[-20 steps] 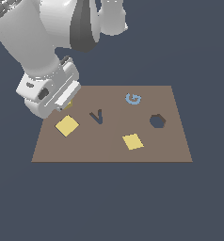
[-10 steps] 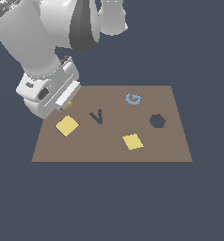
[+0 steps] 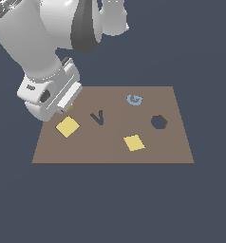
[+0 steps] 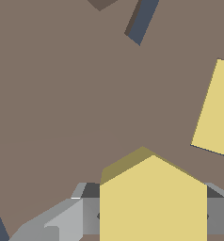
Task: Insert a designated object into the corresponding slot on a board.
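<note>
Jaws clamped on yellow hexagonal block [image 4: 153, 202], square tile [image 4: 216, 110] beside, V-shaped recess [image 3: 98, 117] near

Not much to read here, honestly. The only real character is a raised light-blue letter "G" [image 3: 134, 99] sitting on the flat brown rectangular board [image 3: 110, 152] toward its far edge. Near the middle of that board there's also a dark V-shaped cut-out [image 3: 98, 117] that reads like a "V". No labels, brands or numbers anywhere else.
</note>
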Tool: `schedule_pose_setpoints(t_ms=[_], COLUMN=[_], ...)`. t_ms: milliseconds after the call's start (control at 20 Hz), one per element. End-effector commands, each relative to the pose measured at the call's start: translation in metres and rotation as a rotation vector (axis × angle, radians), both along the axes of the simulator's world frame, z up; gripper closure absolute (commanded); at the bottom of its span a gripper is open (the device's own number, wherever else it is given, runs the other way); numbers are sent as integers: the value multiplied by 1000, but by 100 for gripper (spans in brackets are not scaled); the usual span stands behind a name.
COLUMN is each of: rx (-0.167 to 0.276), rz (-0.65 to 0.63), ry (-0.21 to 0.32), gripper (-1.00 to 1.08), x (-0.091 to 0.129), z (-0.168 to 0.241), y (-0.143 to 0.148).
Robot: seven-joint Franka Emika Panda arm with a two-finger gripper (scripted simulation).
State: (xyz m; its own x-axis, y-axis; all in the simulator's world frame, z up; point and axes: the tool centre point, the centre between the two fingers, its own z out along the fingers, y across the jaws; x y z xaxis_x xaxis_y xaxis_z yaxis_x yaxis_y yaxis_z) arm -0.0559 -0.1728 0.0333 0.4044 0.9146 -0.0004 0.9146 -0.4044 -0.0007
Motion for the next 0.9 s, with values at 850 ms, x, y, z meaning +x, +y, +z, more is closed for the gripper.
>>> schedule_pose_setpoints(t_ms=[850], rx=[-1], rz=[638], ry=[-2], gripper=[108], x=[97], z=[4], y=[122])
